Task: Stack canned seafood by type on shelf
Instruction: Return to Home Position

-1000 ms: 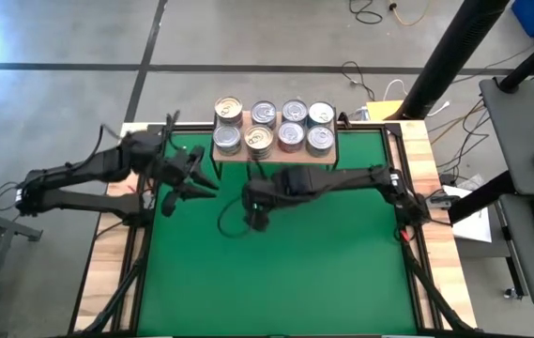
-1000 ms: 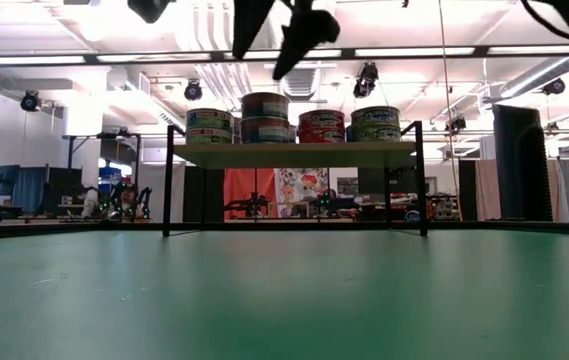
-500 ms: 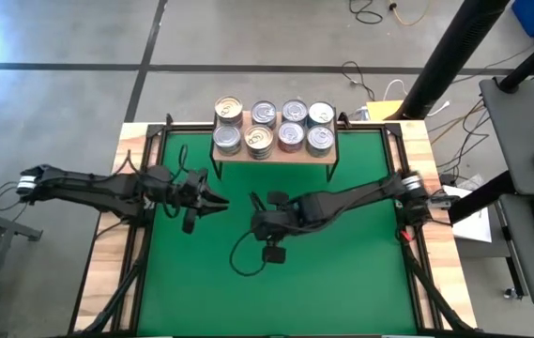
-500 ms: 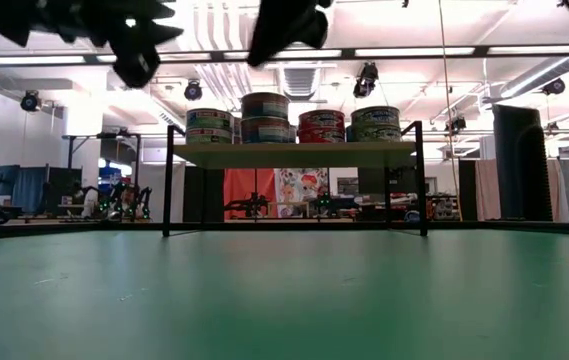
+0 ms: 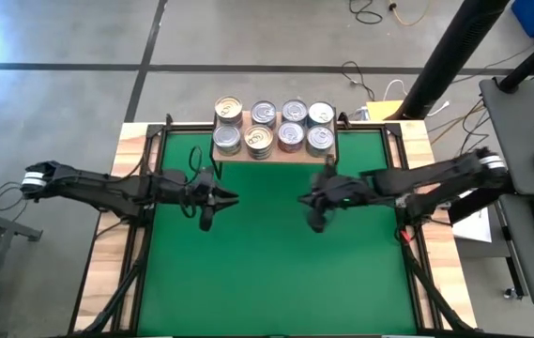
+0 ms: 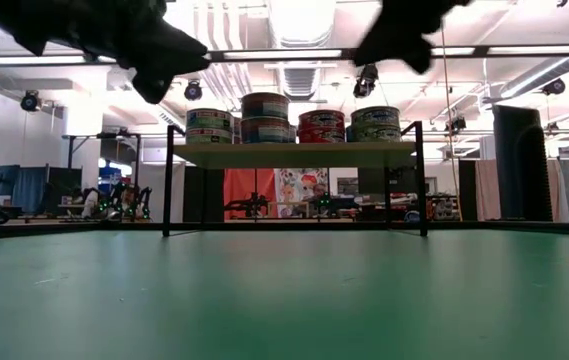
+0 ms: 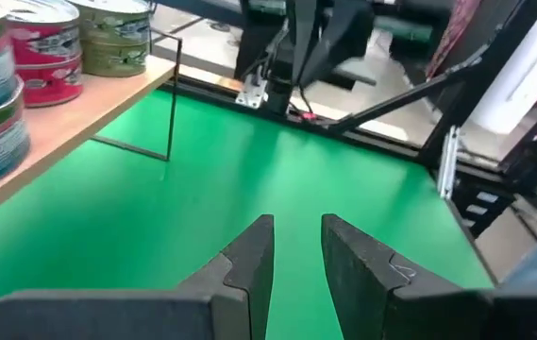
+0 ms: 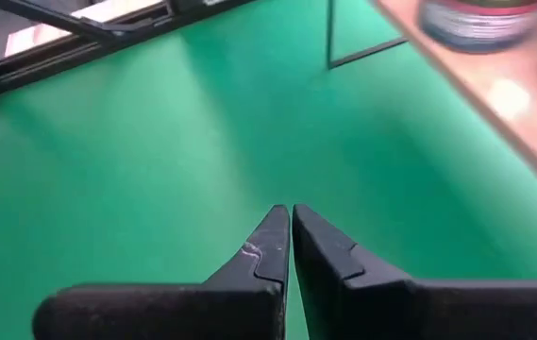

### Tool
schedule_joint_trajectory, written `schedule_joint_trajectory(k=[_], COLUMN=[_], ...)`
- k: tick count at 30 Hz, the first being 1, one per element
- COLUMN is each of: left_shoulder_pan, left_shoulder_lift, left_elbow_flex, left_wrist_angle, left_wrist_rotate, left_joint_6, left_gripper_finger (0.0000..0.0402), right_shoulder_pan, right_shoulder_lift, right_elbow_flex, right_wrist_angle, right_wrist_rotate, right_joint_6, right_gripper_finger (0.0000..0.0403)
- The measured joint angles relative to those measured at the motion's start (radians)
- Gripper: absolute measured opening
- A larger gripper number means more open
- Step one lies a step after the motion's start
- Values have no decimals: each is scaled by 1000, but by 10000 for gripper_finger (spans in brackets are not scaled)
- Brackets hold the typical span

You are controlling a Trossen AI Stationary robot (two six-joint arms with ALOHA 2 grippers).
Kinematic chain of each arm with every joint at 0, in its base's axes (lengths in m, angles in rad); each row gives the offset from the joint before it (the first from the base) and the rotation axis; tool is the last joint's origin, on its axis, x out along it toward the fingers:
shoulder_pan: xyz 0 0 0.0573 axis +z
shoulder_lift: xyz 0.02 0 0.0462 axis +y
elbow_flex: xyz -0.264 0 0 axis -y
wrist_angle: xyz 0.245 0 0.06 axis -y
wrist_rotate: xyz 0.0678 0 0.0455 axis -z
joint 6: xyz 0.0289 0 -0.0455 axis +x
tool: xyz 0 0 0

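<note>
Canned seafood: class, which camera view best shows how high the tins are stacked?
The low view: it sees the canned seafood side-on, stacked on the shelf. The high view shows only eight lids; the left wrist view, one end; the right wrist view, hardly any.

from overhead we look straight down on the whole bench (image 5: 276,272); from bench height we look level across it to the shelf (image 6: 294,154), which both wrist views also catch nearby.

Eight can tops (image 5: 292,112), one shelf (image 5: 276,157), two claws (image 5: 233,199) (image 5: 305,199)
</note>
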Motion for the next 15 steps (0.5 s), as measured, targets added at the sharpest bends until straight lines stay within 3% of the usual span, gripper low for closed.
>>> schedule_joint_trajectory(k=[7, 12, 15], left_shoulder_pan=[0, 0, 0], left_shoulder_lift=[133, 152, 82], left_elbow_flex=[66, 77, 51], left_wrist_angle=[-3, 80, 74], left_wrist_rotate=[11, 152, 189], left_joint_6=[36, 121, 156], left_gripper_finger=[77, 77, 77], right_shoulder_pan=[7, 28, 24], right_shoulder_lift=[-225, -364, -478], right_elbow_flex=[-185, -414, -552], right_wrist_angle=[83, 506, 626], right_wrist_rotate=[10, -276, -325], right_joint_6=[-24, -285, -279], right_gripper_finger=[13, 13, 13])
